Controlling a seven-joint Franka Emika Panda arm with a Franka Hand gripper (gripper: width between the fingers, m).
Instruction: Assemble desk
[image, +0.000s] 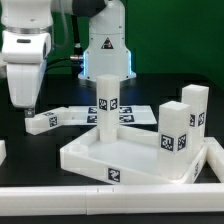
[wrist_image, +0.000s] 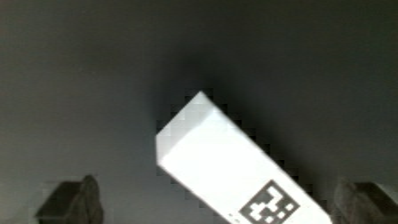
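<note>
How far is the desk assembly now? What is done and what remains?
Done, it seems: the back leg stands upright on the tabletop, and two right legs stand on or beside it; whether any is fixed, I cannot tell. In hand: nothing; the open gripper hovers over the fourth leg, which lies on the table. Left: grasp and fit that leg.
</note>
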